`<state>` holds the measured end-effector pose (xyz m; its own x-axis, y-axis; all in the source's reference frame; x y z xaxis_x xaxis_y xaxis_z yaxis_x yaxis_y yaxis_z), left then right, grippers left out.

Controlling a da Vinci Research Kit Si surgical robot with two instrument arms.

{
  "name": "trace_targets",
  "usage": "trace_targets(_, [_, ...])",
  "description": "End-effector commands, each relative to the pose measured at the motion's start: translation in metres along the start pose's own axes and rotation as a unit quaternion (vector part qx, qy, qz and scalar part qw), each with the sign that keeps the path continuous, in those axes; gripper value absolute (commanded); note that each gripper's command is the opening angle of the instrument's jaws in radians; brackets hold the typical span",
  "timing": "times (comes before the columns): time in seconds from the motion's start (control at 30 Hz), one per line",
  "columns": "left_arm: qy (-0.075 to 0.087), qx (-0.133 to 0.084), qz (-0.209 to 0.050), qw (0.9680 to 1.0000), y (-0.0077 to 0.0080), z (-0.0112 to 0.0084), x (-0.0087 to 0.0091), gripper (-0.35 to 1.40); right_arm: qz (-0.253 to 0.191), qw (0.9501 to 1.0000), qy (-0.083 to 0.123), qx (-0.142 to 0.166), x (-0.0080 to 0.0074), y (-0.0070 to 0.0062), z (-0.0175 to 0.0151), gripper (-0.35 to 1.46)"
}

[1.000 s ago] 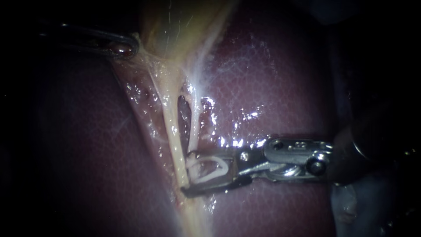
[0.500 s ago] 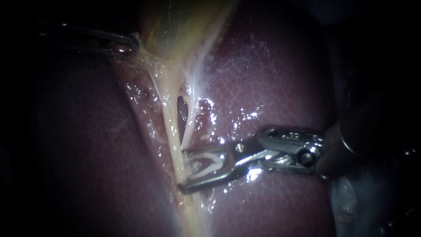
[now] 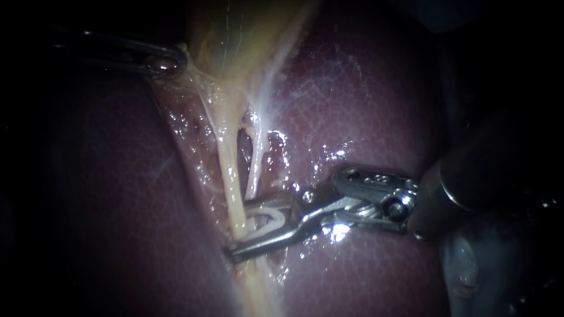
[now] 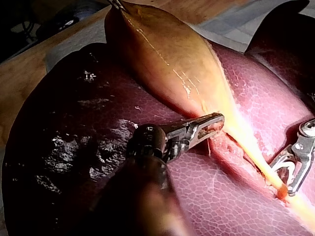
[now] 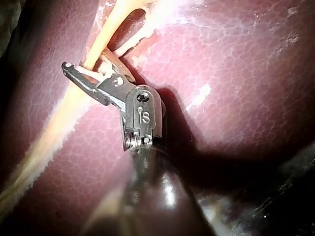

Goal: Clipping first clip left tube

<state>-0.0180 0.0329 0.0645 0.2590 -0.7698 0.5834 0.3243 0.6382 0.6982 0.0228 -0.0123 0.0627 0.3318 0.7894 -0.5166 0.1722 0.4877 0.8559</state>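
Straddling the left tube (image 3: 228,167), the right instrument (image 3: 239,230) has its pincer part open around a white clip (image 3: 271,216) seated inside it, the clip's legs not yet pressed together. The tube runs between the tips, so closing should seal it there. The thinner right tube (image 3: 254,170), just beside, slips behind the pincer's upper half; whether it is clear I cannot tell. Farther up, the left instrument (image 3: 170,63) has its pincer clamped on the gallbladder (image 3: 235,35) neck, likely to stretch both tubes off the liver (image 3: 364,105).
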Motion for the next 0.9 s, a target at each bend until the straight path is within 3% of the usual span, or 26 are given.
trace_targets(0.03, [0.0,0.0,0.0,1.0,0.0,0.0,0.0,-0.35,0.0,1.0,0.0,0.0,0.0,-0.0001,0.0,0.49])
trace_targets(0.23, [0.0,0.0,0.0,1.0,0.0,0.0,0.0,-0.35,0.0,0.9999,0.008,0.01,0.0002,-0.0003,0.0004,0.49])
trace_targets(0.5, [0.0,-0.001,0.0,1.0,0.0,0.0001,0.0,-0.35,-0.011,0.9972,0.022,0.071,0.0007,-0.001,0.0015,0.47])
trace_targets(0.9, [0.0,-0.001,0.0,1.0,0.0001,0.0002,0.0001,-0.35,0.01,0.9859,0.051,0.159,0.0011,-0.0013,0.0025,0.41])
